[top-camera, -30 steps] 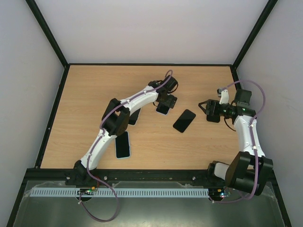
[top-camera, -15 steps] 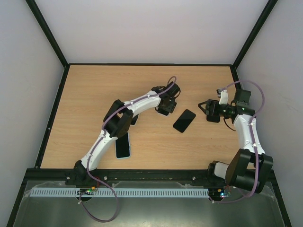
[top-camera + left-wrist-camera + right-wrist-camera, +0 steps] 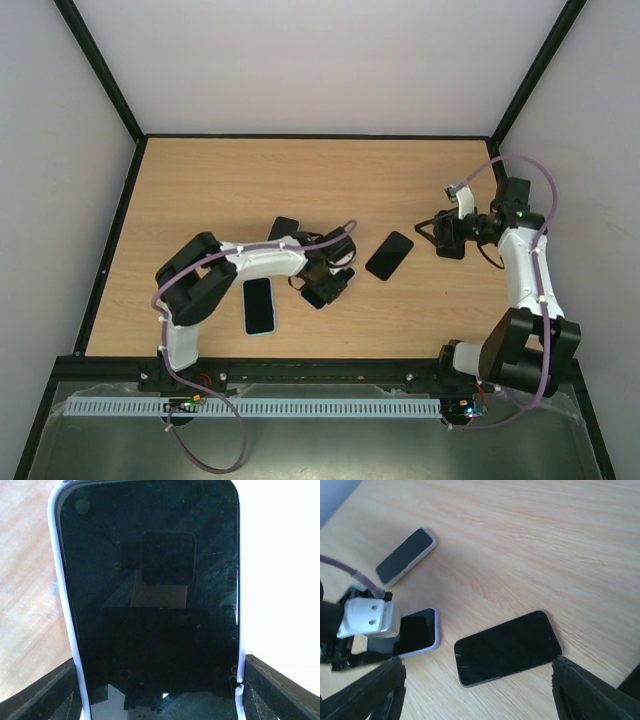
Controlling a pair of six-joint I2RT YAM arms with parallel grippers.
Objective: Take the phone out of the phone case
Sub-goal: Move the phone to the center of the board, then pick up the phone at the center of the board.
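Note:
My left gripper [image 3: 330, 275] is shut on a black phone in a pale lavender case [image 3: 318, 294], near the table's middle front. In the left wrist view this cased phone [image 3: 150, 605] fills the frame, screen toward the camera, with the case edges against my two fingers [image 3: 47, 692]. The right wrist view shows it [image 3: 417, 630] partly hidden by the left gripper [image 3: 367, 620]. A bare black phone [image 3: 389, 255] lies flat between the arms and also shows in the right wrist view [image 3: 507, 647]. My right gripper [image 3: 437, 235] is open and empty, just right of the bare phone.
A phone in a light blue case [image 3: 258, 305] lies near the front left of centre. Another dark phone in a grey case [image 3: 283, 230] lies behind the left arm and shows in the right wrist view [image 3: 405, 555]. Black rails edge the wooden table [image 3: 200, 190].
My left arm has drawn back from the far middle toward the front, carrying the cased phone. The right gripper has barely shifted. The bare black phone has not moved.

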